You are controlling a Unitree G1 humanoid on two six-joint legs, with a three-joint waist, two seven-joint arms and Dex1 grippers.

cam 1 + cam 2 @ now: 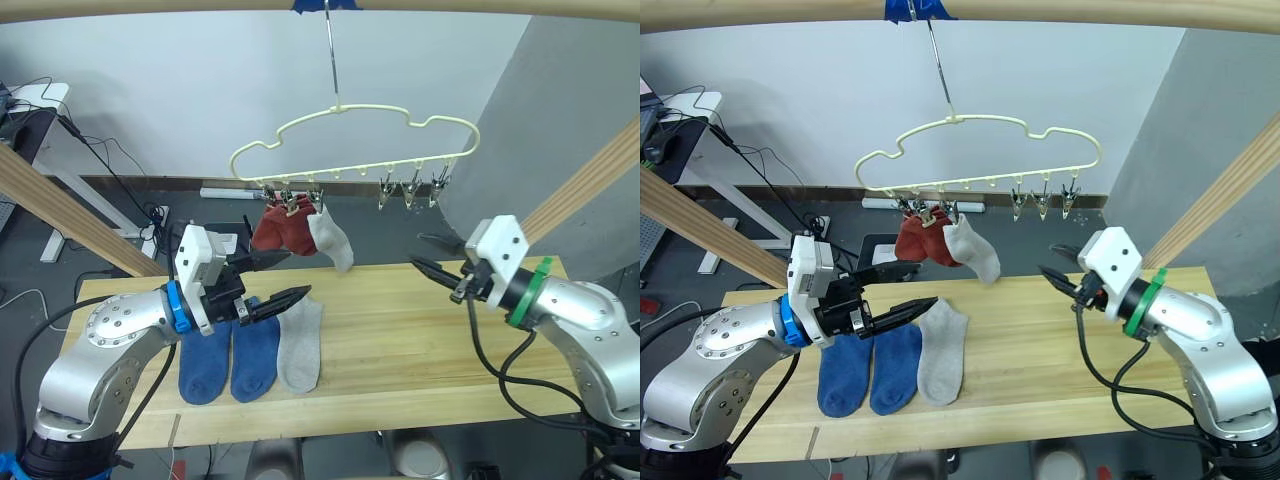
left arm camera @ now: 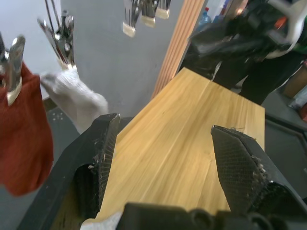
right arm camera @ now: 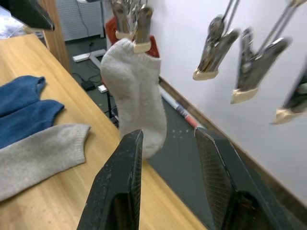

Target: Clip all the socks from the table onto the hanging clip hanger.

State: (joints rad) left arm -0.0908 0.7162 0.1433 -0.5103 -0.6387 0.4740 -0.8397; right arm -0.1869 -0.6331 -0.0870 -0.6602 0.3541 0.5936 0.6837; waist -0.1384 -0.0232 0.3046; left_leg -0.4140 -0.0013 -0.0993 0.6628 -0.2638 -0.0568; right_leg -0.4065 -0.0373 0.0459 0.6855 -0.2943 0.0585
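Left eye view: three socks hang clipped on the clip hanger, two rust red socks and one grey hanging sock, all at its left end; the clips toward the right end hang empty. Three remain flat on the surface: two blue socks and a grey sock, side by side, long axes running front to back, cuffs toward the far edge.

The left gripper hovers above them, fingers wide apart, holding nothing. The right gripper is raised near the far edge, fingers parted and empty.

Risks, as judged: the socks lie touching, so a low pinch may lift two together. The hanger swings freely on its hook; pushing on a clip may tilt it and loosen hung socks.
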